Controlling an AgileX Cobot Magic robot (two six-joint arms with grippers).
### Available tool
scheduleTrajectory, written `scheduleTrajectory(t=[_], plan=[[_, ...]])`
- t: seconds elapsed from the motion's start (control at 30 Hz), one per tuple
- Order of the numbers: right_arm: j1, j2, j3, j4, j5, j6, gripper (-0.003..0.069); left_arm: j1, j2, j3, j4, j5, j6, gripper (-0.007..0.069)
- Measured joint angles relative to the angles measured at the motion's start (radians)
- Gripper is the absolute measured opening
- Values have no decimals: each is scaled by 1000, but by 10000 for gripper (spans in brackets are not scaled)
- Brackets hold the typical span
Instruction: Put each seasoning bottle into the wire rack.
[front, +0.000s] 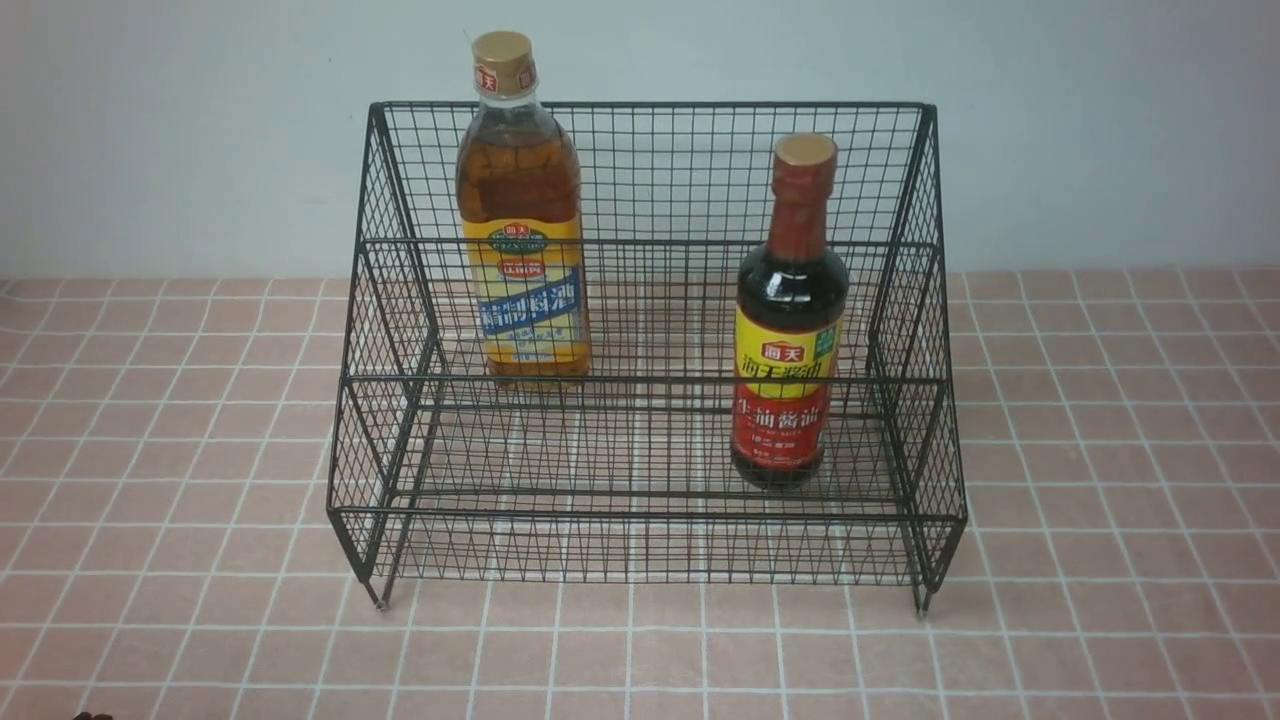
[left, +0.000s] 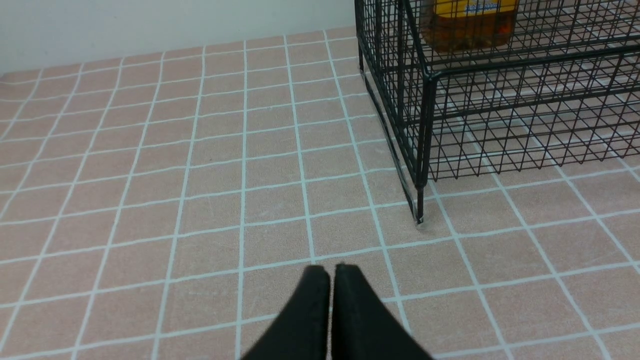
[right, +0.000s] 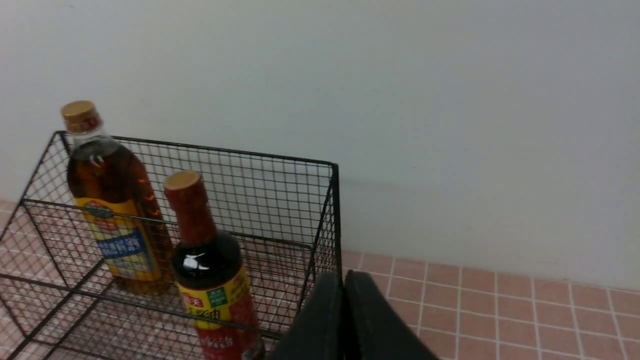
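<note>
Seasoning bottles (front: 522, 215) in wire rack (front: 650, 520), pink tiled surface (front: 160, 480).

We take this for a staged kitchen-style test bench rather than a real kitchen, since a pink tiled surface (front: 150, 450) with white grout meets a bare pale wall (front: 150, 120), and only a black wire rack (front: 650, 500) holding two seasoning bottles (front: 522, 220) stands on it.
</note>
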Motion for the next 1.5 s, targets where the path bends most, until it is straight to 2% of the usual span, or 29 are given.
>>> scheduleTrajectory(t=[0.23, 0.47, 0.7, 0.83, 1.03, 1.3, 1.5], plan=[[0, -175, 179, 56, -39, 39, -13, 0, 0, 0, 0, 0, 0, -7], [0, -234, 215, 128, -83, 113, -13, 0, 0, 0, 0, 0, 0, -7], [0, -234, 218, 181, -88, 126, -13, 0, 0, 0, 0, 0, 0, -7], [0, -234, 218, 165, -99, 118, -13, 0, 0, 0, 0, 0, 0, -7], [0, -234, 218, 175, -145, 9, -13, 0, 0, 0, 0, 0, 0, -7], [0, -234, 218, 347, -229, -265, -13, 0, 0, 0, 0, 0, 0, -7], [-8, -243, 235, 369, -239, -339, -13, 0, 0, 0, 0, 0, 0, -7]])
